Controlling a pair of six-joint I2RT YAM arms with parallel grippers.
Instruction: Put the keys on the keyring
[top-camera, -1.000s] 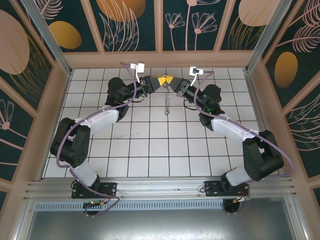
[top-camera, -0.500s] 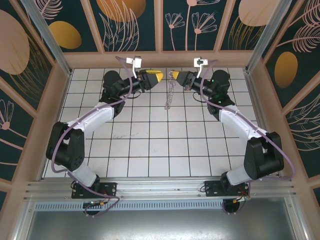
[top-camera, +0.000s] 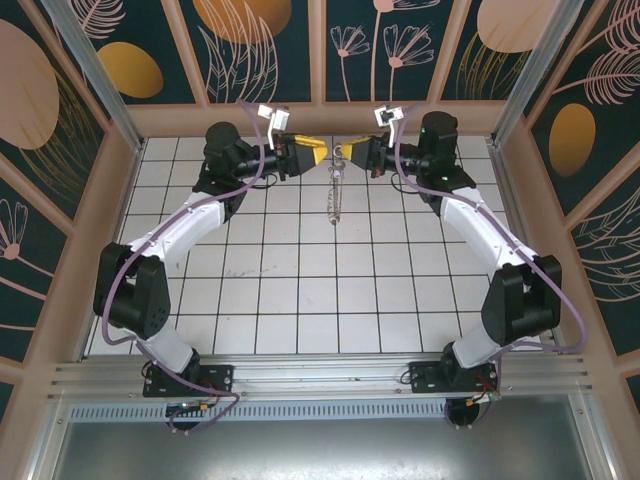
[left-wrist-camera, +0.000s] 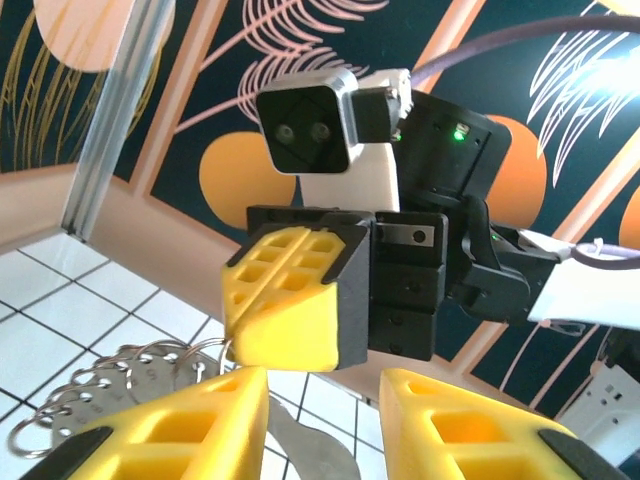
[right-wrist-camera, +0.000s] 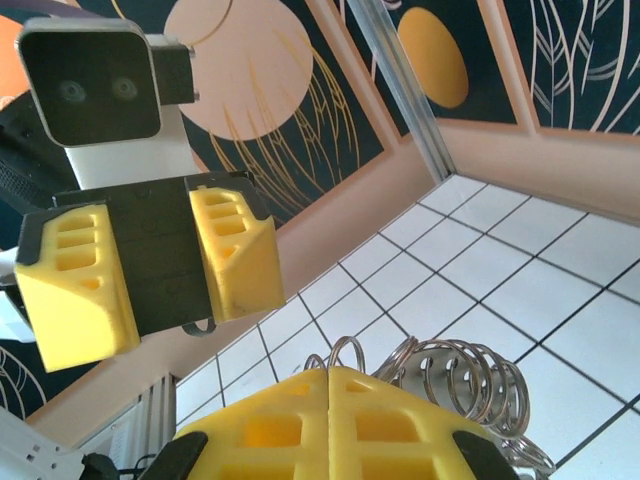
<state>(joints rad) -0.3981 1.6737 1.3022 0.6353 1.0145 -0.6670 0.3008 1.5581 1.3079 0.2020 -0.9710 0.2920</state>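
1. The tiled table (top-camera: 300, 300) lies below and farther away than the keyring (top-camera: 335, 190).
2. The keyring, a string of metal rings, hangs between the two arms' tips.
3. The right gripper (top-camera: 351, 154) sits just right of the keyring's top, its yellow fingers pressed together on it.
4. The left gripper (top-camera: 312, 154) is just left of the keyring, fingers spread, holding nothing.
5. The patterned wall (top-camera: 320, 50) stands behind the keyring.

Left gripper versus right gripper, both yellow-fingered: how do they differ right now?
The left gripper is open, its jaws apart; the right gripper is shut. The left gripper grips nothing visible; the right gripper pinches a chain of silvery metal rings that hangs toward the white tiles. Both are raised at the far end, facing each other.
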